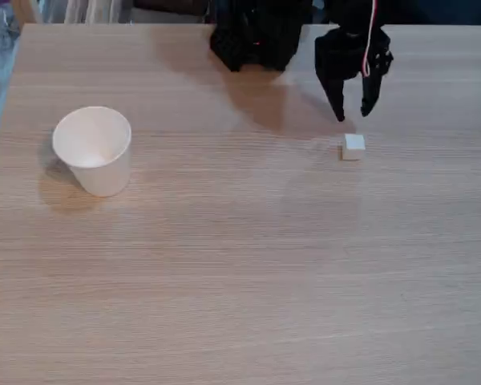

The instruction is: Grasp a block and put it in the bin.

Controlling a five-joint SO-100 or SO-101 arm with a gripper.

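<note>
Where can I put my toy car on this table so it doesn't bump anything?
The whole near half of the table is bare wood, below the cup and the block. The wide stretch between those two is free too. It is crowded at the far edge, where the open gripper hangs just above the block.
</note>
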